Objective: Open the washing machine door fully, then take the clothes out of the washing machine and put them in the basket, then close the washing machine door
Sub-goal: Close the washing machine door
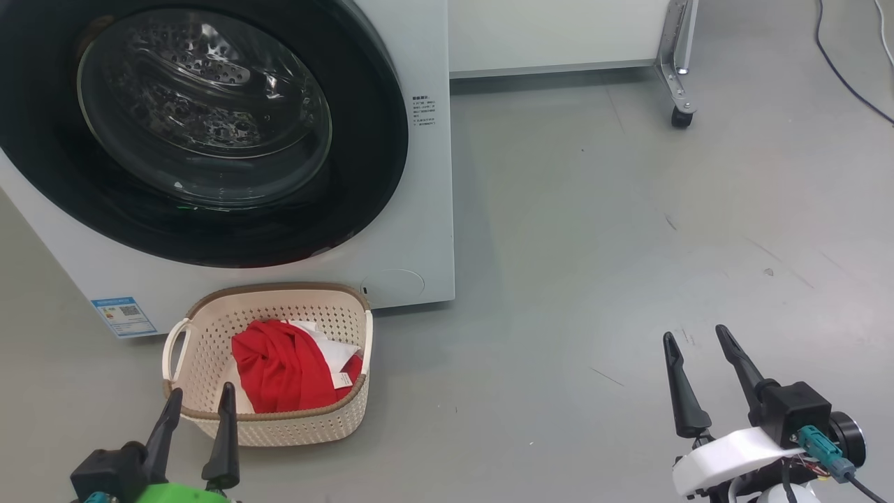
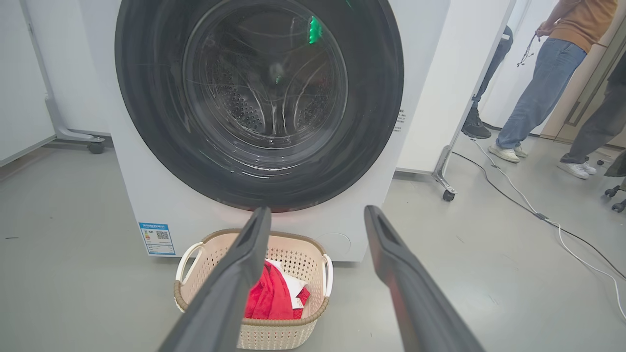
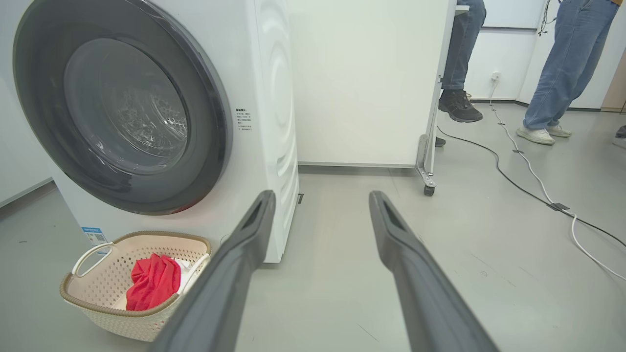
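The white washing machine (image 1: pixel 426 209) stands at the upper left with its black-rimmed round door (image 1: pixel 202 133) lying flat against the front. Red and white clothes (image 1: pixel 290 370) lie inside the cream basket (image 1: pixel 209 342) on the floor just before the machine. My left gripper (image 1: pixel 201 397) hangs open at the basket's near edge, nothing between its fingers. At the lower right my right gripper (image 1: pixel 698 335) is open and empty over bare floor. The wrist views show the door (image 2: pixel 259 98), the basket (image 2: pixel 195 288) and clothes (image 2: pixel 269 298), and again the door (image 3: pixel 122 112), basket (image 3: pixel 88 293) and clothes (image 3: pixel 151 283).
A white panel on a castor frame (image 1: pixel 681 105) stands behind the machine to the right. A cable (image 3: pixel 513 186) runs across the grey floor at the right. People's legs and shoes (image 3: pixel 547 98) stand beyond the panel.
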